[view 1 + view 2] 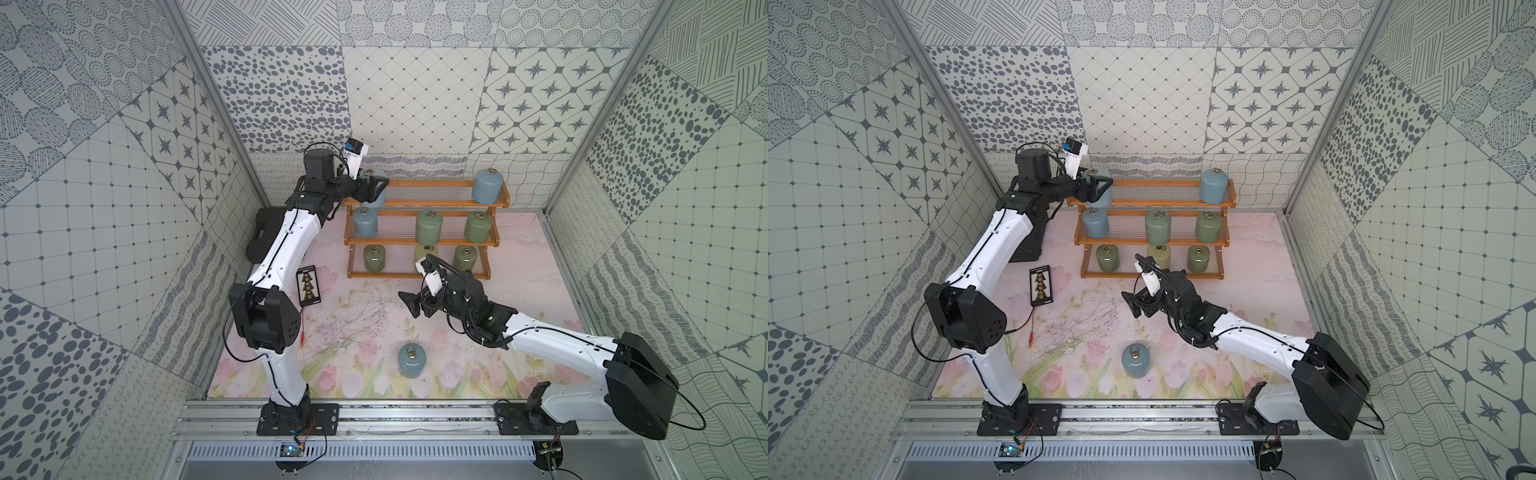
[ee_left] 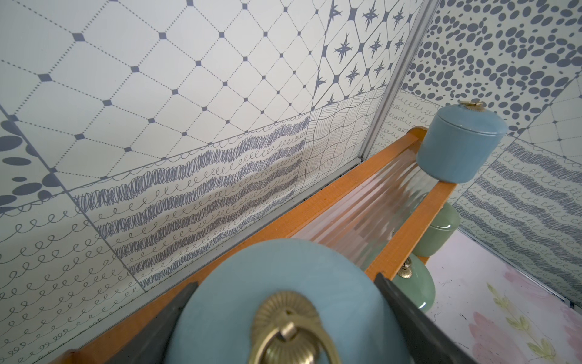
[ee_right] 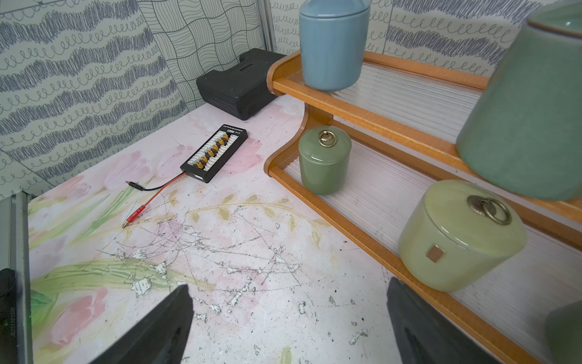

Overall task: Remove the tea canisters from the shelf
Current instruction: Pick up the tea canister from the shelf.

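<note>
Tiny print on the connector board (image 3: pixel 214 153) is unreadable, and the right wrist camera (image 1: pixel 429 277) half hides the cream canister (image 1: pixel 424 250). You have nine tea canisters (image 1: pixel 428 226) (four blue, four green, one cream): eight on the shelf (image 1: pixel 419 203), one blue canister (image 1: pixel 413 359) on the bench (image 1: pixel 365 316). Your left tool (image 1: pixel 375 189) pinches the top tier's end canister (image 2: pixel 283 274); your right tool (image 1: pixel 409 306) hangs spread.

A black case (image 1: pixel 259 237) is lying at the worktop's (image 1: pixel 361 316) far left corner. Near it, a black connector board (image 1: pixel 308 288) is lying flat, its red and black leads (image 3: pixel 138 211) trailing over the scratched floral surface.
</note>
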